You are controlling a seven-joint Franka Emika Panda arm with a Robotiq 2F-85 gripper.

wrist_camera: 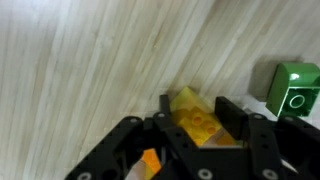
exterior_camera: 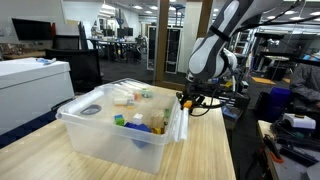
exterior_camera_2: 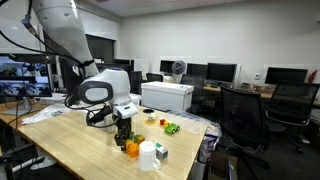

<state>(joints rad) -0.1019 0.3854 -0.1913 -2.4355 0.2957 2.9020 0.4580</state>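
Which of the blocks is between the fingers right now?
The yellow block, which lies between the fingers of the gripper in the wrist view. The green block sits off to the side, outside them.

clear plastic bin (exterior_camera: 100,140) on wooden table (exterior_camera: 205,150), holds small coloured toys (exterior_camera: 133,122) | green block (wrist_camera: 293,92) flat on wood | white box (exterior_camera_2: 167,95), possibly a printer, behind | black office chair (exterior_camera_2: 240,115) beside table edge | monitors (exterior_camera_2: 285,75) along back desks
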